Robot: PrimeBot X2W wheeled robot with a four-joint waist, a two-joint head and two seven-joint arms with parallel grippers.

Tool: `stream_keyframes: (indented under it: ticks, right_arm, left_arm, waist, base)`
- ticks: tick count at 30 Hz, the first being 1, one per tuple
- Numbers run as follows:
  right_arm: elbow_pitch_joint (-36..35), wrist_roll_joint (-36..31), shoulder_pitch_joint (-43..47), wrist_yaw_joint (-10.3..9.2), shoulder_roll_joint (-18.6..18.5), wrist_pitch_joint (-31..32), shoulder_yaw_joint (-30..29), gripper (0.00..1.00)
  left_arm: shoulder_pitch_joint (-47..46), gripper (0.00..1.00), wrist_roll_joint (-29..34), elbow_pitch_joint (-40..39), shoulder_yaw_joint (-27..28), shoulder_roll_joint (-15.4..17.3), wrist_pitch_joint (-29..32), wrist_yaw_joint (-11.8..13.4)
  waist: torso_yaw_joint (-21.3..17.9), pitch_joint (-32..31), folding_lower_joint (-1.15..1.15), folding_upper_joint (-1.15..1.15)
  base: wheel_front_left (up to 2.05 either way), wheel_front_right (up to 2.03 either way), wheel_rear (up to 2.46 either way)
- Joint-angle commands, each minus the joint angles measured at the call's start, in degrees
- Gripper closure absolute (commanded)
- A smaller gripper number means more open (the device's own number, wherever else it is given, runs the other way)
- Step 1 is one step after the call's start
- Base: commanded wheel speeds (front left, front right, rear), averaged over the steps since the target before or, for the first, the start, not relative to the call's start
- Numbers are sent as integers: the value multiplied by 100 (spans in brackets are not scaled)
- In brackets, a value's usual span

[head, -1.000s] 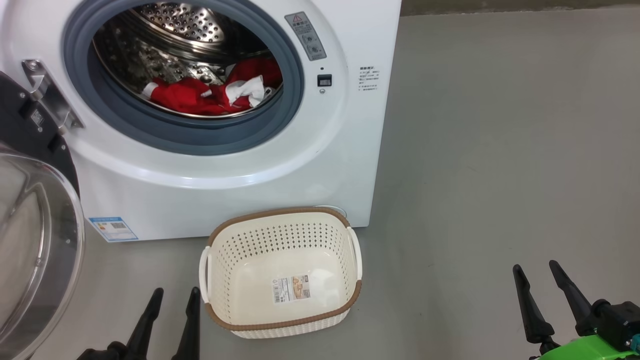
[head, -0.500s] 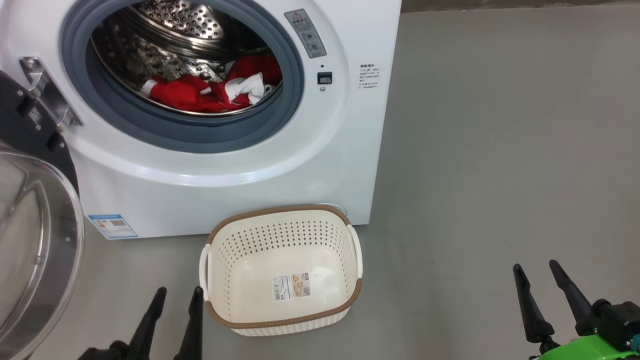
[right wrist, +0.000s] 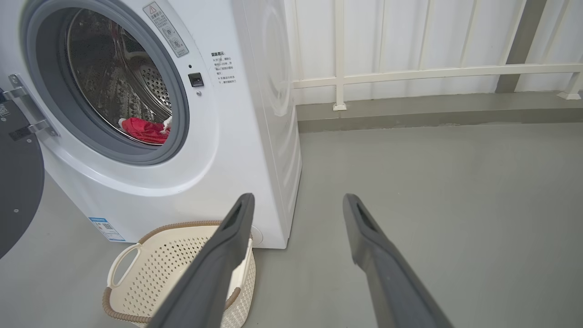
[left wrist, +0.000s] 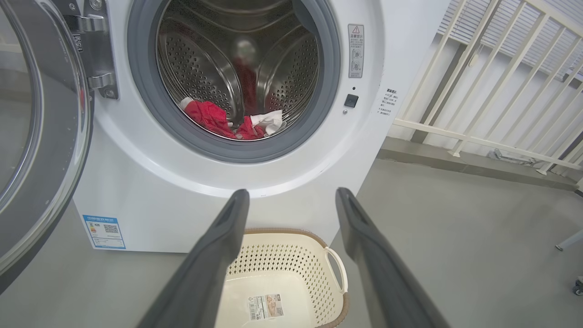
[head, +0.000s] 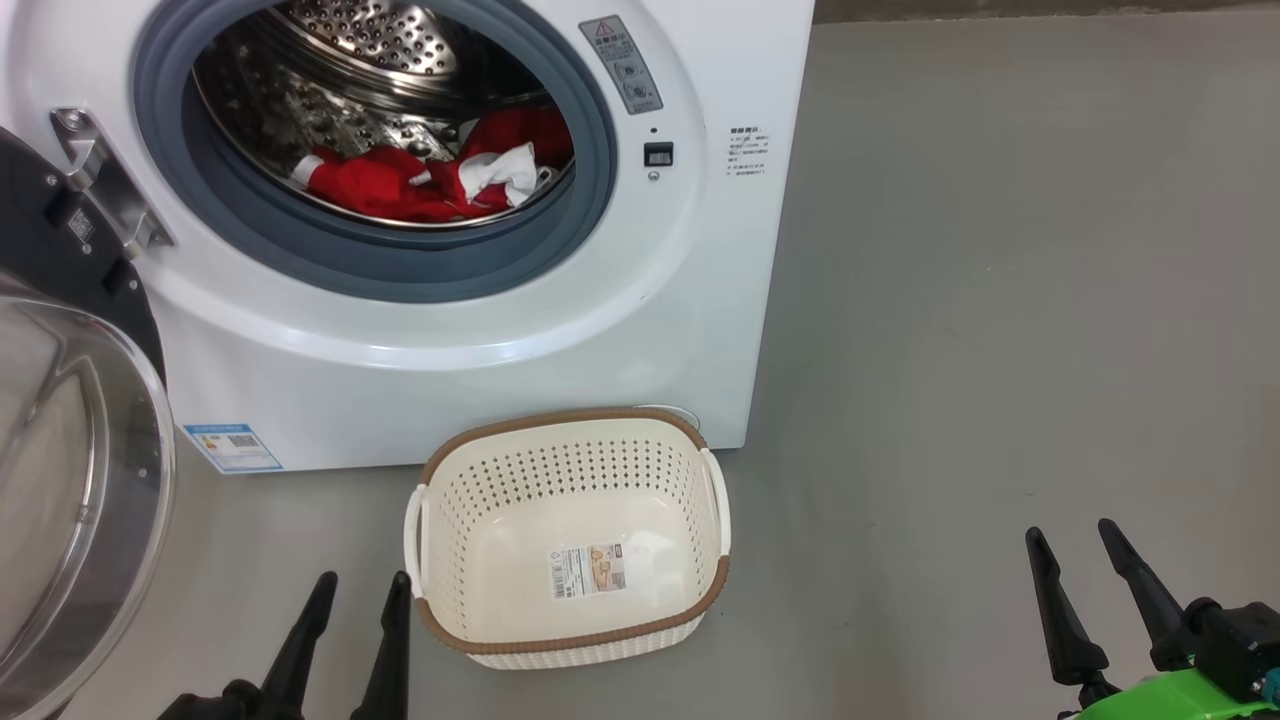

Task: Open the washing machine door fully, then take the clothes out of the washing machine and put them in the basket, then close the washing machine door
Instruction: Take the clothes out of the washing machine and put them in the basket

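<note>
Washing machine door [head: 60,480] wide open at left. Clothes [head: 370,190] heaped low in drum [head: 370,40] of washing machine [head: 450,370]: soft, light, likely to drape and snag; best pinched at a raised red fold. Basket [head: 560,418] empty on floor in front. Left jaws, right jaws: parted, holding nothing.

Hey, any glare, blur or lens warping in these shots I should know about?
Head view: sharp, with a soft white sheen on the washing machine front and pale reflections in the washing machine door glass. Left wrist view: wide-angle distortion slants the railing. Right wrist view: the machine's side edge bows too.
</note>
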Motion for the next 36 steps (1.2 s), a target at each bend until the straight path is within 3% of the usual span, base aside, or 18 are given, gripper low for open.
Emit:
stream_keyframes:
  ticks: [1,15,36]
  right_arm:
    - [-151,11,-73,36,-84,-52,86,0]
    - [-157,12,-104,36,-80,-52,83,0]
    - [-166,-6,-192,36,-55,-52,111,0]
  left_arm:
    - [-197,0,-14,-165,168,120,-31,8]
    - [-259,0,-61,-175,141,129,-31,8]
    - [-363,0,-91,-218,137,175,-31,8]
  waist:
    - [0,5,0,0]
    - [13,47,0,0]
    - [15,162,0,0]
  base:
    - [0,0,0]
    - [9,-9,1]
    - [93,-93,0]
